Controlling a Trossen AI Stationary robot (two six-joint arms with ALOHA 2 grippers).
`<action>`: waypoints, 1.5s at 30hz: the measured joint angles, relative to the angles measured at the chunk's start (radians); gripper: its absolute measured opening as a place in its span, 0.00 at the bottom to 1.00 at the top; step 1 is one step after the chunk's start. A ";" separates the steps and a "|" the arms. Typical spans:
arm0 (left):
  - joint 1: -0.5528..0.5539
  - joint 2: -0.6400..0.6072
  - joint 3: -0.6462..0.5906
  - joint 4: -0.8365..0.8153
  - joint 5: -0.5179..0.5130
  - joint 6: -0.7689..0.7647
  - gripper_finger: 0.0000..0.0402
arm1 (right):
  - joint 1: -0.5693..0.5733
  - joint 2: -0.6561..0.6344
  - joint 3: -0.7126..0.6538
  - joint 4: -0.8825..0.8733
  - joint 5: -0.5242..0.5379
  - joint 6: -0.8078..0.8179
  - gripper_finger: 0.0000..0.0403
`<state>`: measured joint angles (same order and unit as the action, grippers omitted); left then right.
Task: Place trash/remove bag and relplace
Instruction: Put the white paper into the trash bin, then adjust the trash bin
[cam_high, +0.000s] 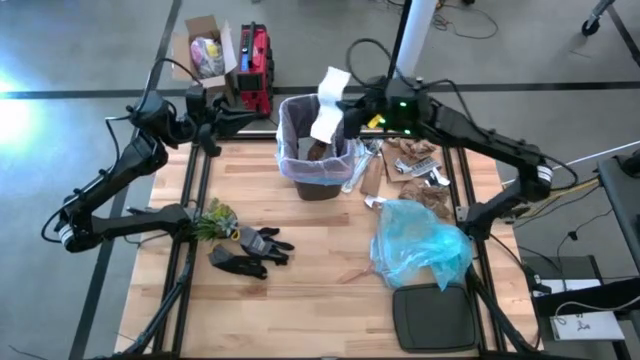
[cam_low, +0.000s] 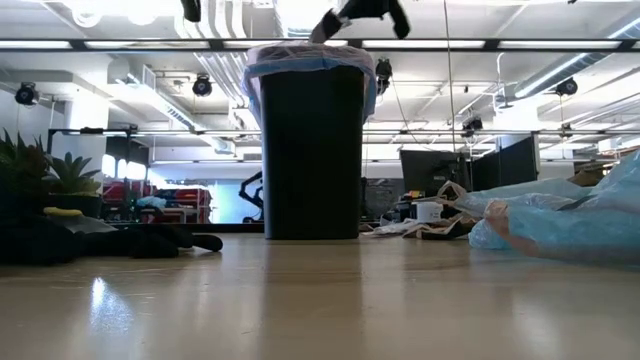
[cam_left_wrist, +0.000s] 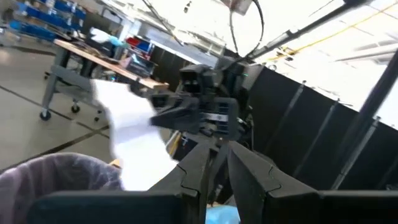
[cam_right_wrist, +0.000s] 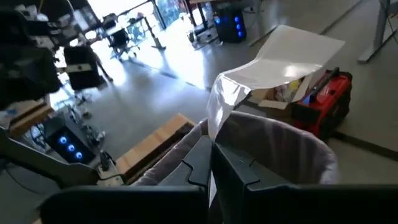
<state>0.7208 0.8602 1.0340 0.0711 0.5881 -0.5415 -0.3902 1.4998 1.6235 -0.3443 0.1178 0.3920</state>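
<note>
Right gripper (cam_high: 345, 108), fingers clamped on a white paper sheet (cam_high: 329, 103), above the pink-lined bin (cam_high: 316, 150); left gripper (cam_high: 258, 116) beside it, fingers slightly open, empty.

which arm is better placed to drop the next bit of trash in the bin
The right. Its gripper is already shut on a white paper sheet held over the bin with the pink liner. The left gripper waits beside the bin holding nothing.
</note>
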 joint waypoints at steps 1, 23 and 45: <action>0.000 -0.003 0.000 -0.004 0.007 0.000 0.11 | 0.000 0.016 0.010 -0.001 -0.014 -0.001 0.00; -0.001 -0.040 -0.002 -0.046 0.005 0.038 0.11 | -0.005 -0.011 0.112 -0.484 0.125 -0.063 0.41; -0.001 -0.088 -0.002 -0.150 0.000 0.079 0.11 | 0.096 -0.025 -0.124 -0.304 -0.049 -0.007 0.29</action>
<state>0.7200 0.7719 1.0317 -0.0793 0.5878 -0.4621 -0.2941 1.4753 1.4994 -0.6488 0.0686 0.3846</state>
